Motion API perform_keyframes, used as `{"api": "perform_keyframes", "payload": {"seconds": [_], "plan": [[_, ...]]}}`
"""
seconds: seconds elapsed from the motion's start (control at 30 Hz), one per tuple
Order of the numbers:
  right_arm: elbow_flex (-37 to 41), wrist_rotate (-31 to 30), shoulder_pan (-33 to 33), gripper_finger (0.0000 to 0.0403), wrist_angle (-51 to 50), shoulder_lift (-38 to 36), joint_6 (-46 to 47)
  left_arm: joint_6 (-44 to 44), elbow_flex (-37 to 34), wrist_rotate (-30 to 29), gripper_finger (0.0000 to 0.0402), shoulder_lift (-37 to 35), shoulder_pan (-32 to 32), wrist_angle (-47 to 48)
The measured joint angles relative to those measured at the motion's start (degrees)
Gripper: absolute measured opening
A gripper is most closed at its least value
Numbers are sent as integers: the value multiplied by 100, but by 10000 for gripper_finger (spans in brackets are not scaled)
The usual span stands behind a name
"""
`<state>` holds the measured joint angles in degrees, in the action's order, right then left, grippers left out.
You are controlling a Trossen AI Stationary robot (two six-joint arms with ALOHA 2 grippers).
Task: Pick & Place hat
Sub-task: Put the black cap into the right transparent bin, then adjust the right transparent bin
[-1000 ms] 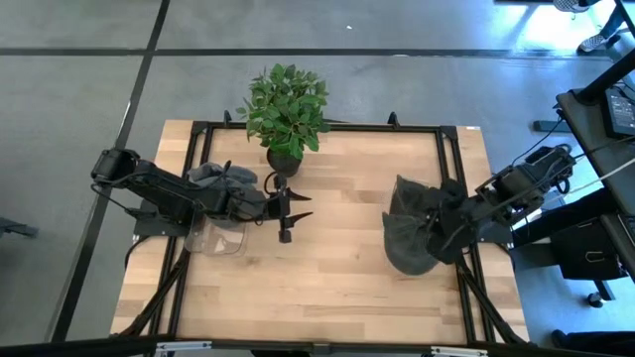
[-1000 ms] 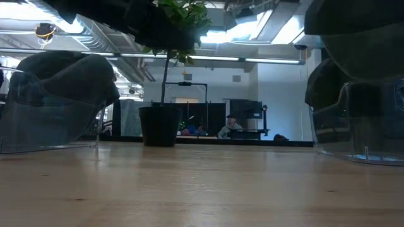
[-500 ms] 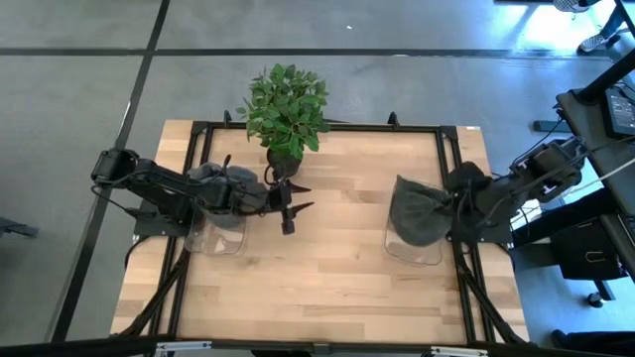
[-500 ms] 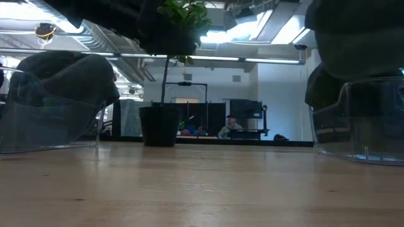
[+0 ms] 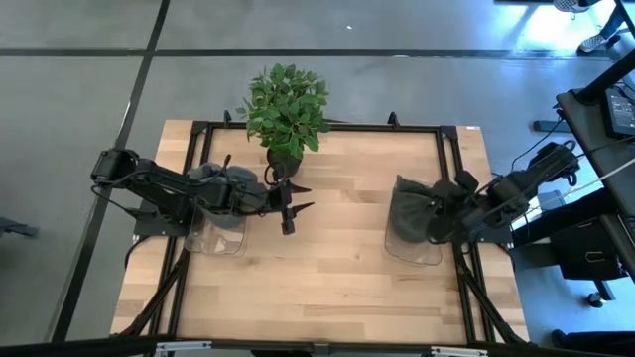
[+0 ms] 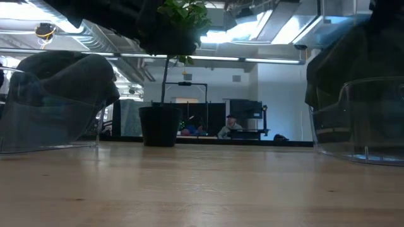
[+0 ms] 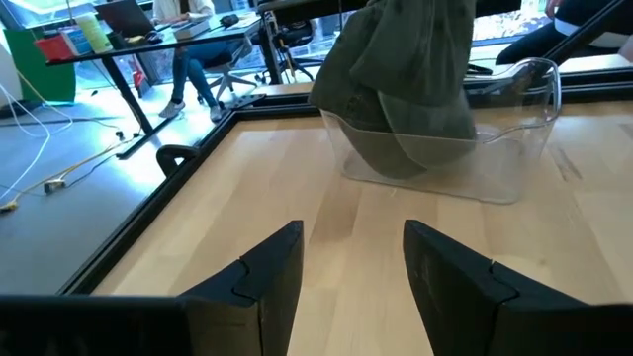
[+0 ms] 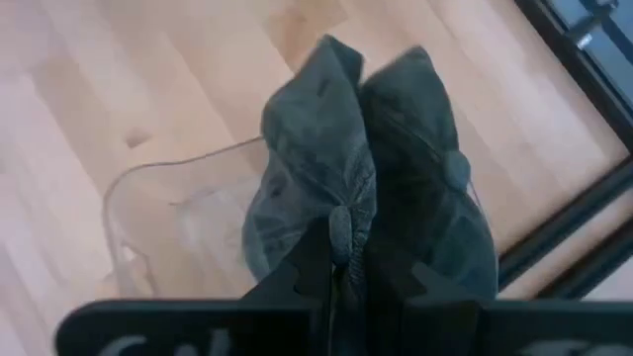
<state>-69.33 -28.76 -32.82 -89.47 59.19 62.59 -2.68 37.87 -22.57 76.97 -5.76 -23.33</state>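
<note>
A dark green hat [image 5: 407, 213] hangs bunched over a clear bin [image 5: 412, 255] near the table's right edge. My right gripper [image 5: 439, 216] is shut on it; the right wrist view shows the hat [image 8: 326, 138] hanging down from the gripper [image 8: 341, 252] toward the bin [image 8: 129, 208]. In the low view the hat [image 6: 353, 63] reaches down behind the bin wall [image 6: 369, 120]. My left gripper [image 5: 289, 208] is open above bare table near the plant pot, holding nothing. Another grey hat [image 5: 213, 177] lies in a second clear bin [image 5: 216, 238] under my left arm. My right gripper pinches a gathered fold of the hat's cloth [image 8: 341, 222] between its two fingers, several layers thick. It comes from the table's right side, slanting down. The hat hangs below the fingers with its lower end [image 7: 396, 148] inside the clear bin.
A potted plant [image 5: 286, 111] stands at the far edge, its pot [image 6: 160, 126] between the two bins. Bare wood lies across the middle and near side of the table [image 5: 317, 288]. A black frame runs along the table's edges. A person sits in the room beyond.
My right gripper, shut on the hat, came down toward the bin and lowered the hat's end into it. My left gripper drew back a little toward the plant and stayed open.
</note>
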Motion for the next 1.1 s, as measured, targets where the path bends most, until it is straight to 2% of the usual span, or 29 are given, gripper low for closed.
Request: {"api": "perform_keyframes", "payload": {"seconds": [0.33,0.6,0.73,1.0,1.07,1.1], "plan": [[943,-172,2,44,86,9,478,-4,0,-2,169,2,0,0],[1000,-14,4,49,158,41,109,-407,0,-61,167,2,0,0],[998,36,4,74,146,40,168,-409,0,-59,167,2,0,0],[125,-223,4,150,-24,5,122,-409,0,-56,169,2,0,0],[-93,-488,4,159,340,16,5,-409,0,-50,167,2,0,2],[-112,-647,4,162,831,41,-316,-409,0,-50,167,2,0,2]]}}
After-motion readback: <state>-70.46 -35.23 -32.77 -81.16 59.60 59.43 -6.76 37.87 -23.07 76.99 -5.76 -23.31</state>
